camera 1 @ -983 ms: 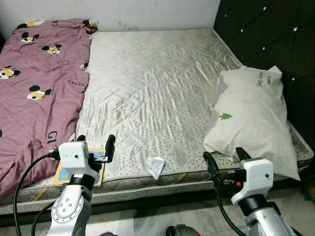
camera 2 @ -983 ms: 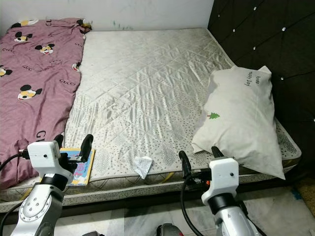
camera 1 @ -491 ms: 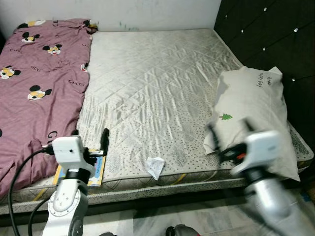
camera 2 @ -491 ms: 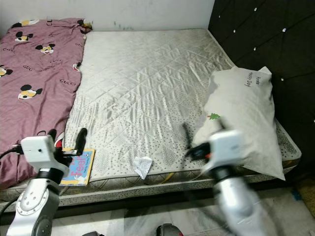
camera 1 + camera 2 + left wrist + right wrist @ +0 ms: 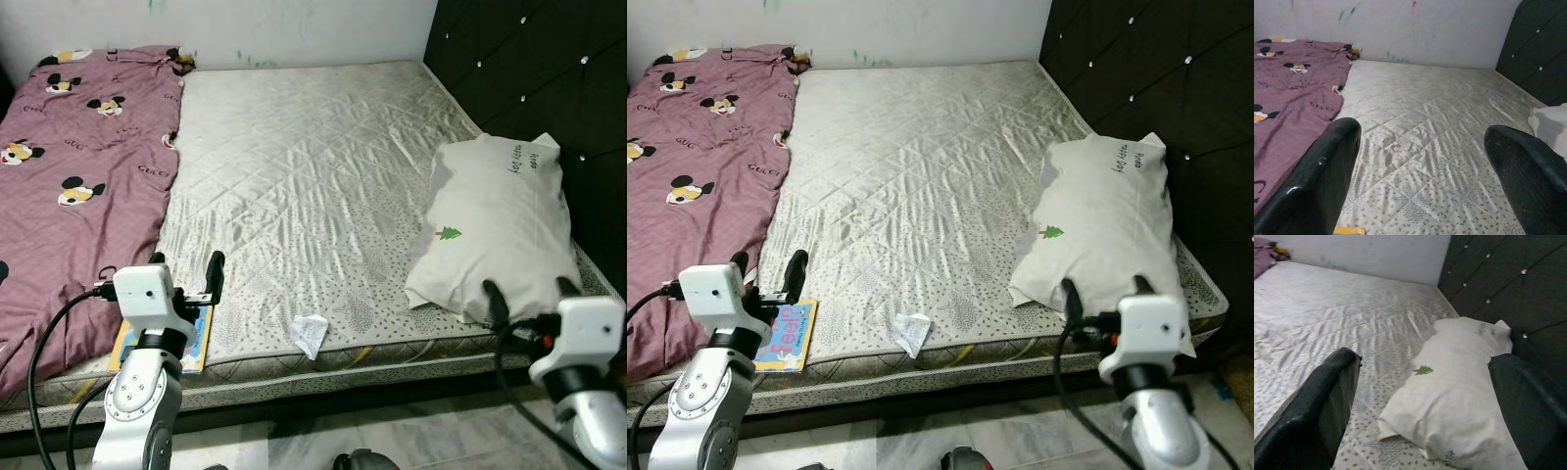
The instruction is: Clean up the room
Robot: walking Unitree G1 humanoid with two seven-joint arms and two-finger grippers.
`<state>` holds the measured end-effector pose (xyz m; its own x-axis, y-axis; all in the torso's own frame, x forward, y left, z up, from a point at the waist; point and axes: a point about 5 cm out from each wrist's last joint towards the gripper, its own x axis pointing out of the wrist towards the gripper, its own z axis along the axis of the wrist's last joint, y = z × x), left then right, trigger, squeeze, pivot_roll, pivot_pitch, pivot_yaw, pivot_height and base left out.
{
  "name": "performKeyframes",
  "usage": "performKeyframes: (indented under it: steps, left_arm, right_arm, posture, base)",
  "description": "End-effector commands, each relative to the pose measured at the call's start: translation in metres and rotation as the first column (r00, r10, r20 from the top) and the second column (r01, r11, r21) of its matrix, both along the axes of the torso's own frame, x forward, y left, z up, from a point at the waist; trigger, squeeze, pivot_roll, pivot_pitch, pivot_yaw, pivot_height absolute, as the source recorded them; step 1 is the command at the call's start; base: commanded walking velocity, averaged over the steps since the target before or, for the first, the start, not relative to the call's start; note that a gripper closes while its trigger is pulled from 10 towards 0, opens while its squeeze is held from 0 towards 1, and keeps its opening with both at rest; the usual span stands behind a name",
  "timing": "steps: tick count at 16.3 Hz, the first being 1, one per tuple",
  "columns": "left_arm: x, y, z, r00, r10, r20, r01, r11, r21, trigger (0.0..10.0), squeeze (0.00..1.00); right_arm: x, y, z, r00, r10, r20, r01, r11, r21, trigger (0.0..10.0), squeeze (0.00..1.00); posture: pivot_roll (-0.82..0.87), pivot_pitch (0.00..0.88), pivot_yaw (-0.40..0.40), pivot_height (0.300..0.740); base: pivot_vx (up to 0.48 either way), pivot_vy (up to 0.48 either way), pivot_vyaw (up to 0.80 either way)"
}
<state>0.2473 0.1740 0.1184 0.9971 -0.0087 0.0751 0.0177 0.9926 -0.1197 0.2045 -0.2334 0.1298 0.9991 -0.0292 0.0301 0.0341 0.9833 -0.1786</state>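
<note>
A crumpled white tissue [image 5: 310, 331] lies near the front edge of the bare quilted mattress [image 5: 304, 166]. A colourful children's book [image 5: 789, 333] lies at the front left edge, just under my left gripper [image 5: 186, 279], which is open and empty. A white pillow [image 5: 500, 225] with a small green tree rests at the right, beside the headboard. My right gripper [image 5: 529, 304] is open and empty, low in front of the pillow's near end. In the right wrist view the pillow [image 5: 1459, 382] lies between the black fingers [image 5: 1327, 401].
A purple Mickey-print blanket [image 5: 69, 166] covers the left side of the bed. The dark padded headboard [image 5: 529, 69] rises at the right, a white wall at the back. Pale tiled floor [image 5: 392, 436] lies in front of the bed.
My right arm swung to the right, from the pillow's near left corner to in front of its right part. The left gripper stayed over the book.
</note>
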Motion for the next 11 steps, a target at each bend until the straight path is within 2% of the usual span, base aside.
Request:
performKeyframes:
  steps: [1,4,7,11]
  left_arm:
    - [-0.003,0.004,-0.005,1.000,0.006,-0.016,-0.006,1.000,0.006,10.0,0.00]
    - [-0.001,0.002,-0.005,1.000,0.002,-0.018,-0.002,1.000,0.004,10.0,0.00]
    - [0.003,0.001,-0.004,1.000,-0.001,-0.011,0.001,1.000,-0.002,10.0,0.00]
    - [0.008,0.003,0.000,1.000,0.010,0.016,-0.010,1.000,0.000,10.0,0.00]
  right_arm:
    - [-0.006,0.005,0.000,1.000,0.028,0.007,-0.028,0.999,0.015,10.0,0.00]
    - [-0.012,0.019,-0.002,0.995,0.103,-0.004,-0.103,0.993,0.050,10.0,0.00]
    - [-0.003,0.037,0.006,0.977,0.212,0.031,-0.213,0.975,0.055,10.0,0.00]
    - [0.003,0.043,0.007,0.969,0.244,0.045,-0.247,0.966,0.070,10.0,0.00]
  posture:
    - [-0.14,0.111,0.012,0.706]
    - [-0.14,0.111,0.009,0.706]
    - [-0.14,0.096,0.005,0.706]
    - [-0.14,0.052,-0.008,0.706]
  base:
    - [0.000,0.000,0.00]
    - [0.000,0.000,0.00]
    - [0.000,0.000,0.00]
    - [0.000,0.000,0.00]
